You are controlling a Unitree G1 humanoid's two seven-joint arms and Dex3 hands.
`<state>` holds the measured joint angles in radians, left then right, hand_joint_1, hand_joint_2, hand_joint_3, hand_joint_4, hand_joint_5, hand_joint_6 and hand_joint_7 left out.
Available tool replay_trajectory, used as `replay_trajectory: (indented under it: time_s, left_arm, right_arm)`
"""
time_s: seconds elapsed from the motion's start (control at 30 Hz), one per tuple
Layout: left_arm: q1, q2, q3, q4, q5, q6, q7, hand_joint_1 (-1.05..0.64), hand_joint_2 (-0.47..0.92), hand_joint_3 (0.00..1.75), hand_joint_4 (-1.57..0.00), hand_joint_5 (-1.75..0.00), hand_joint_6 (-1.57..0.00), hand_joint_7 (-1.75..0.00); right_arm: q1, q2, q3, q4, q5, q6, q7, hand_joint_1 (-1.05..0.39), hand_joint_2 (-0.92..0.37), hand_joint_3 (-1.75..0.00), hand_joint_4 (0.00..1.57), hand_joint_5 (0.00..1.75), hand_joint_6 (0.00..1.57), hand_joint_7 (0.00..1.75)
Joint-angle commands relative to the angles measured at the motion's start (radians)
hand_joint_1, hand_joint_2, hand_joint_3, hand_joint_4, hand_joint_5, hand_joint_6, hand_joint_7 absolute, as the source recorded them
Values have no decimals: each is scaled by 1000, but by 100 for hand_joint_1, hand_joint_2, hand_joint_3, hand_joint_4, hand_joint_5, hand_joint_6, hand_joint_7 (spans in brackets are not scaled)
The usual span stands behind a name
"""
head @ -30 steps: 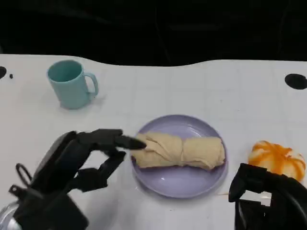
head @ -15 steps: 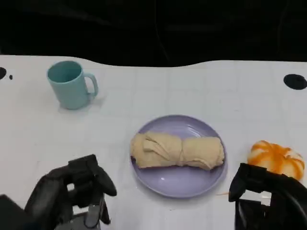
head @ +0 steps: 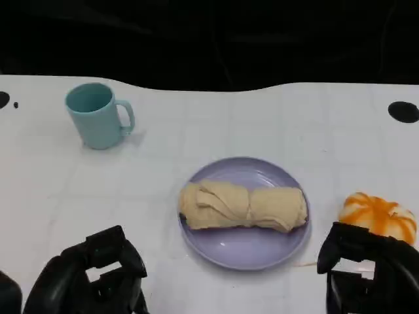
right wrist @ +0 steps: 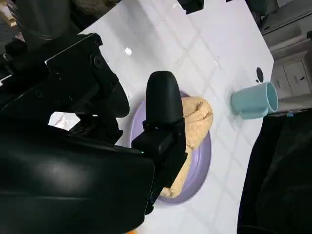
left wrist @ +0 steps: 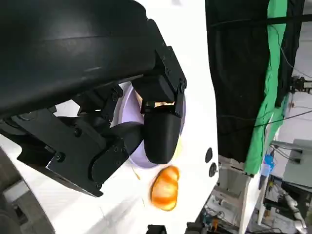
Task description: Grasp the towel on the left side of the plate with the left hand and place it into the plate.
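The beige rolled towel (head: 243, 207) lies across the middle of the lavender plate (head: 245, 252), free of both hands. My left hand (head: 91, 278) sits low at the table's near left, well clear of the plate, with nothing in its nearly closed fingers. My right hand (head: 370, 268) rests at the near right, also holding nothing. In the left wrist view the left hand (left wrist: 122, 131) has the plate (left wrist: 139, 158) beyond its fingers. The right wrist view shows the right hand (right wrist: 122, 141) in front of the towel (right wrist: 195, 122) on the plate (right wrist: 195, 178).
A teal mug (head: 97, 116) stands at the far left, also in the right wrist view as the mug (right wrist: 253, 101). An orange-and-white pumpkin-like object (head: 378, 216) lies right of the plate, just beyond my right hand. The table's far edge meets a black backdrop.
My left hand moved away from the towel's left end and drew back toward the near left corner. The towel stays on the plate. The right hand has hardly moved.
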<state>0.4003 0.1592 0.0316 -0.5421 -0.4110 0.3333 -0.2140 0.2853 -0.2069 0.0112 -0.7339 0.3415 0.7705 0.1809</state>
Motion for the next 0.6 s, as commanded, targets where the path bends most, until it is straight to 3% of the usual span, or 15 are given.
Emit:
replay_trajectory:
  time_s: [0.03, 0.3, 0.6]
  left_arm:
    - [-14, -16, 27, 31, -50, 0, -19, -10, 49, 125, -84, -175, -82, -151]
    - [-18, -38, 36, 57, -93, -20, -59, -12, 49, 127, -85, -168, -83, -143]
    - [-23, -58, 46, 50, -98, -4, -40, -14, 49, 128, -80, -174, -80, -150]
  right_arm:
    - [0, -20, -9, 12, -7, -39, 16, 5, -55, -143, 81, 175, 60, 175]
    - [4, -15, -14, 10, 0, -32, 19, 5, -56, -143, 80, 175, 59, 175]
    - [-2, -21, -5, 5, -12, -28, 15, 4, -56, -142, 80, 175, 58, 175]
